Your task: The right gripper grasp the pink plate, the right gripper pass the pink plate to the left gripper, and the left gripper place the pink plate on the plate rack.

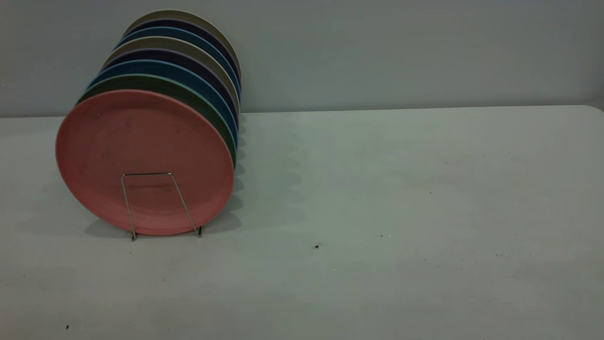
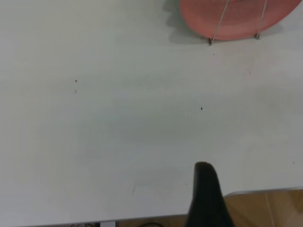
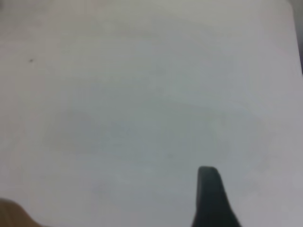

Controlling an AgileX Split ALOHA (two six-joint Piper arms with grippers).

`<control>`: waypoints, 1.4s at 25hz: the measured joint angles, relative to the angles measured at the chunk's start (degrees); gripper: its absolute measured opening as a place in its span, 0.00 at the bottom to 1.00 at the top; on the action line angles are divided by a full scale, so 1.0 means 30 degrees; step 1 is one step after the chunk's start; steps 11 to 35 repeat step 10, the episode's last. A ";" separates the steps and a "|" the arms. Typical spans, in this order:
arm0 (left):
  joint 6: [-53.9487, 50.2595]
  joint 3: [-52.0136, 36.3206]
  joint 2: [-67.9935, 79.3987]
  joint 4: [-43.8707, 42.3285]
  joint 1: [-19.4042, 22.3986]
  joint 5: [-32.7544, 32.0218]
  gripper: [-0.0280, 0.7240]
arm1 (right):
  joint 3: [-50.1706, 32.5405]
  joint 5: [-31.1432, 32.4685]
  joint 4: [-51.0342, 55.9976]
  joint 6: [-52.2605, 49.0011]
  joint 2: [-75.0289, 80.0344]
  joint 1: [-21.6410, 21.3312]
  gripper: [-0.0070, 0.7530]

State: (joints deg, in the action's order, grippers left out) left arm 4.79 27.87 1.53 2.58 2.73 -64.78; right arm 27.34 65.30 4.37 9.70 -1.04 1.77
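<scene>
The pink plate stands upright at the front of the plate rack, leaning behind the rack's front wire loop, at the table's left. Its lower edge and the wire loop also show in the left wrist view. Neither arm shows in the exterior view. A black part of my left gripper shows in the left wrist view, over the table's near edge and far from the plate. A black part of my right gripper shows over bare table, holding nothing.
Several more plates stand in the rack behind the pink one: a green one, blue ones and beige ones. The table stretches right of the rack. Its edge and wooden floor show beside my left gripper.
</scene>
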 joint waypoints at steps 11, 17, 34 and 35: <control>0.0000 0.0000 0.0000 0.0000 0.0000 0.0000 0.76 | 0.0000 0.0000 -0.0842 -0.0933 0.0000 0.0000 0.63; 0.0000 0.0000 0.0000 0.0000 0.0000 0.0000 0.76 | 0.0000 0.0000 -0.0842 -0.0933 0.0000 0.0000 0.63; 0.0000 0.0000 0.0000 0.0000 0.0000 0.0000 0.76 | 0.0000 0.0000 -0.0842 -0.0933 0.0000 0.0000 0.63; 0.0000 0.0000 0.0000 0.0000 0.0000 0.0000 0.76 | 0.0000 0.0000 -0.0842 -0.0933 0.0000 0.0000 0.63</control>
